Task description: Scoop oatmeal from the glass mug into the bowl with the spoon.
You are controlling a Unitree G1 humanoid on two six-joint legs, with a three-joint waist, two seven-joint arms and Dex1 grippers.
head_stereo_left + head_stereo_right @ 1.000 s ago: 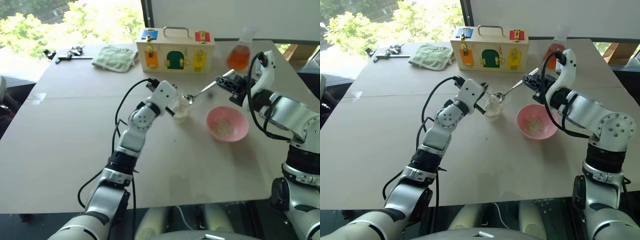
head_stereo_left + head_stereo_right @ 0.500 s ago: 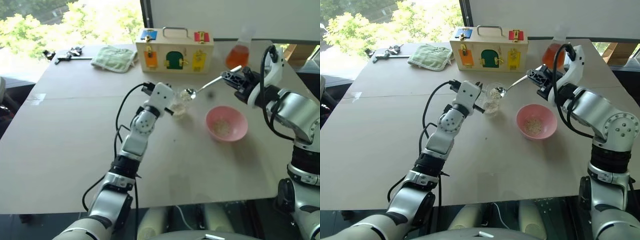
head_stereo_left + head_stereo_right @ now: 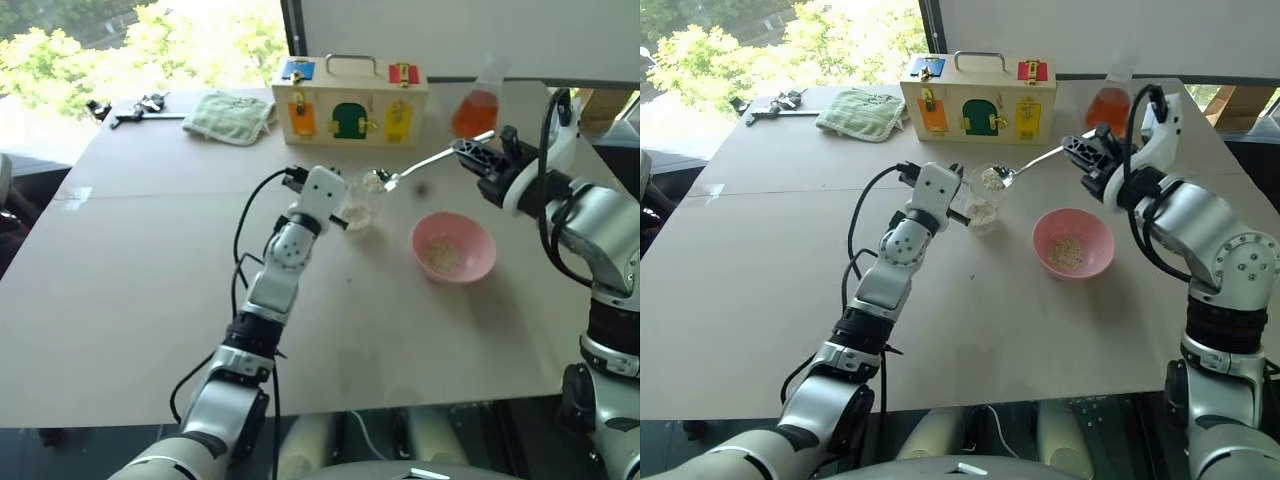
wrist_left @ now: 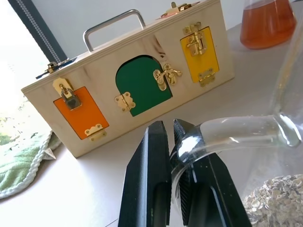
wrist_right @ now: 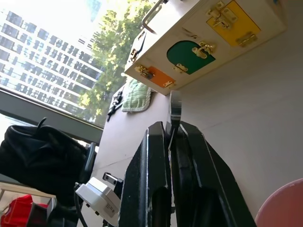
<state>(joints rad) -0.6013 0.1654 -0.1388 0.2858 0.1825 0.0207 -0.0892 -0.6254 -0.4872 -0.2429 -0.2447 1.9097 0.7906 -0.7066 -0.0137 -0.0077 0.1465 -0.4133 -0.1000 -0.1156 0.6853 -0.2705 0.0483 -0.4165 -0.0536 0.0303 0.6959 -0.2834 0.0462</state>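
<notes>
I have the spoon (image 3: 1025, 166) pinched in my right tool (image 3: 1076, 152), its loaded end just above the glass mug (image 3: 985, 200). My left tool (image 4: 171, 137) is closed on the mug handle. The spoon seems full of oatmeal (image 3: 991, 179), though it is small to see. Next I must carry it level to the pink bowl (image 3: 1073, 243) nearby and tip it. The beige desk (image 3: 760, 250) stands by a sunny window.

head eyes: above, forward-down | wrists: close, both facing wooden box (image 4: 137, 85)
</notes>
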